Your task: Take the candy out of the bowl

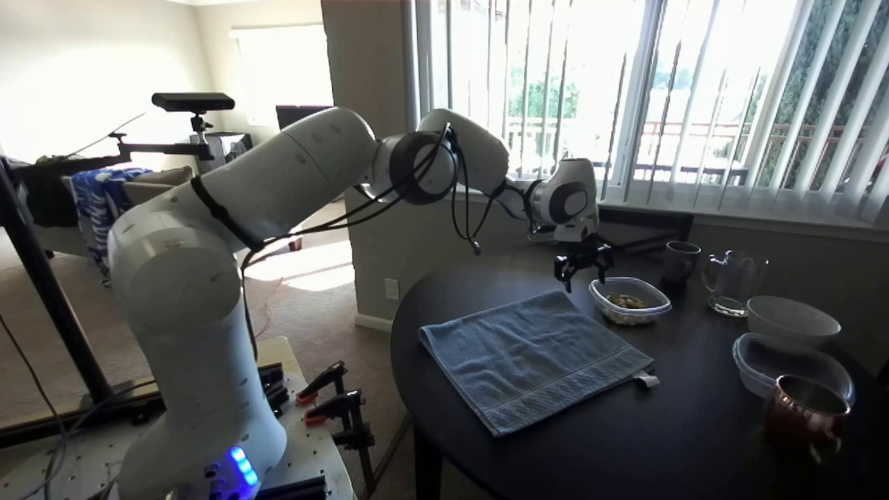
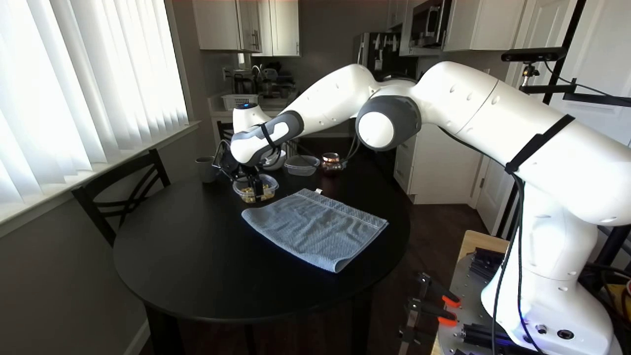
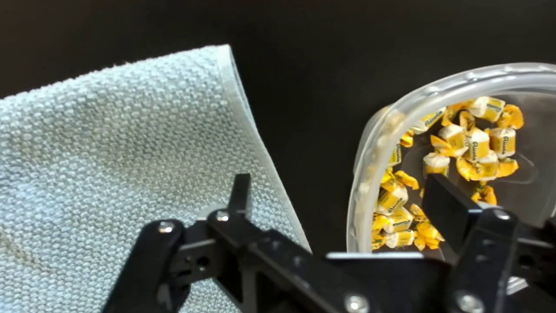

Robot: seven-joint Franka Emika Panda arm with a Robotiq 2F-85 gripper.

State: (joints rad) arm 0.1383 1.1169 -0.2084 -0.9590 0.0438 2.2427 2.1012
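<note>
We could totally read "Ricola" on the candy (image 3: 478,145) in the bowl (image 3: 364,191); gripper (image 3: 343,199) gaped wide, empty, over a round dark table (image 2: 197,256) by the blinds (image 2: 84,98).

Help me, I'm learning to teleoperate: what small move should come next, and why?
Probably shift the gripper sideways, farther over the bowl, before lowering: in the wrist view it is open but half off the bowl, one side showing over the towel, while the candy lies inside.
</note>
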